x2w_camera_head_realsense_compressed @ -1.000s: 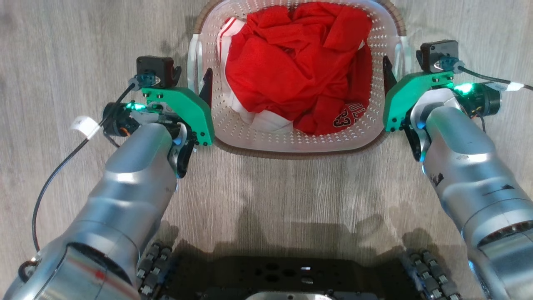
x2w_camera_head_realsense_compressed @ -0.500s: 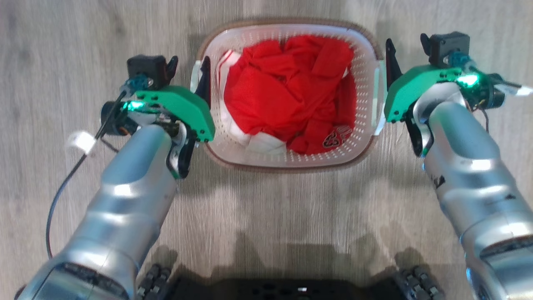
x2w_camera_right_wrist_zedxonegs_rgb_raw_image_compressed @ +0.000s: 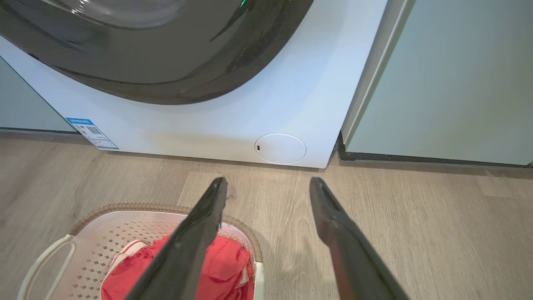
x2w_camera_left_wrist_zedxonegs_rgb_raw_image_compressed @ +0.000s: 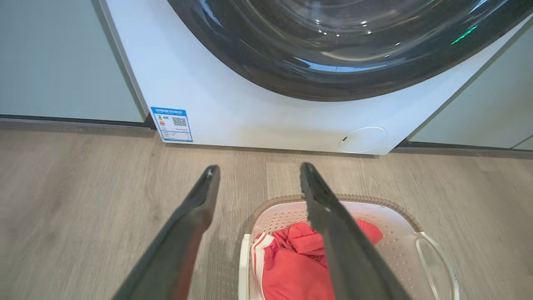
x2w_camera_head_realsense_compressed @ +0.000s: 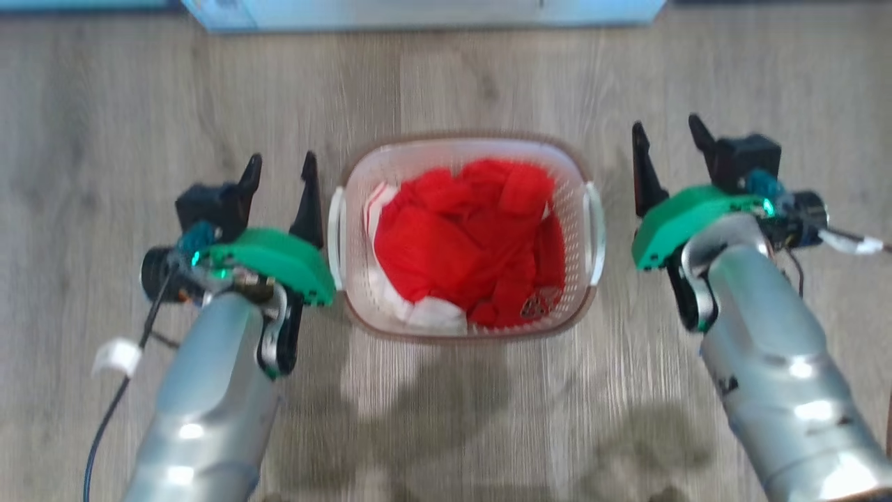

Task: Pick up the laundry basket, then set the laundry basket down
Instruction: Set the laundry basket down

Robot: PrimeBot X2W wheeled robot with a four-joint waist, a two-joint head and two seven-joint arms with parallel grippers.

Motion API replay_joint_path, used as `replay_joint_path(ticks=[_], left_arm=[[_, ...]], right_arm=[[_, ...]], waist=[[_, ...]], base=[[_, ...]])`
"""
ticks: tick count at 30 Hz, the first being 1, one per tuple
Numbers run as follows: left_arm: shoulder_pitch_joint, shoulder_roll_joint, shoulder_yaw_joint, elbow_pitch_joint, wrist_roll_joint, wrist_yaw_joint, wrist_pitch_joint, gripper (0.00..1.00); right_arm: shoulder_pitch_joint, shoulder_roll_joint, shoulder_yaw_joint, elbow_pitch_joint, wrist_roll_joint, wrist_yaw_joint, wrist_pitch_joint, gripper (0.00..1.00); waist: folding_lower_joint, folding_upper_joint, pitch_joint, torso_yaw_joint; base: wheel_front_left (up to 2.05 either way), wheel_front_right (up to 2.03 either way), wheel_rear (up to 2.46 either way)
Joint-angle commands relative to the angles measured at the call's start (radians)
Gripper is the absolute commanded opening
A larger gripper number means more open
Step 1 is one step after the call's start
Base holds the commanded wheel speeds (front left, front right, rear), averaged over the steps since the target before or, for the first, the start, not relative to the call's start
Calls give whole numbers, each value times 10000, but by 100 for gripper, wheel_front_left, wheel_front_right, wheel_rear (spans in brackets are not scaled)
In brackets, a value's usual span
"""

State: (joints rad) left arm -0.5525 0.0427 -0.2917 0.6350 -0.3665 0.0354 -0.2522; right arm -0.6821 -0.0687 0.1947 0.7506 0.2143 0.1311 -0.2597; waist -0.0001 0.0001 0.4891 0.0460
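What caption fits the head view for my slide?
Laundry basket of red clothing on the wood floor, flanked by the open left gripper and open right gripper.

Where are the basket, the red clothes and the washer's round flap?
basket [x2w_camera_head_realsense_compressed: 460,152]: head view, on its far inner wall.
red clothes [x2w_camera_head_realsense_compressed: 446,251]: head view, on the middle of the pile.
round flap [x2w_camera_right_wrist_zedxonegs_rgb_raw_image_compressed: 280,148]: right wrist view, on its centre.

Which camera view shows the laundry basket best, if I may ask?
The head view: the whole laundry basket shows from above, rim and both handles. Each wrist view catches part of it, cut off at the bottom edge.
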Motion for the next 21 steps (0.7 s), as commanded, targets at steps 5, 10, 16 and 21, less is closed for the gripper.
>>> replay_joint_path(ticks=[5, 10, 16, 21], left_arm=[[1307, 108, 985, -1490, 840, -163, -95, 100], [2294, 83, 1265, -2308, 1180, -281, -95, 100], [3288, 78, 1473, -3194, 1152, -154, -95, 100], [4093, 77, 1621, -3968, 1245, -57, -95, 100]], right_arm=[[1205, 185, 67, -1193, 93, -4, -20, 100], [2189, 185, 19, -1995, 178, -4, -20, 100], [3208, 185, -171, -2931, 177, -4, -20, 100], [3993, 185, -348, -3669, 152, -4, -20, 100]], waist=[[1, -1, -1642, -97], [1, -1, -2444, -122], [1, -1, -3141, -152], [1, -1, -3605, -144]], base=[[0, 0, 0], [0, 0, 0], [0, 0, 0], [0, 0, 0]])
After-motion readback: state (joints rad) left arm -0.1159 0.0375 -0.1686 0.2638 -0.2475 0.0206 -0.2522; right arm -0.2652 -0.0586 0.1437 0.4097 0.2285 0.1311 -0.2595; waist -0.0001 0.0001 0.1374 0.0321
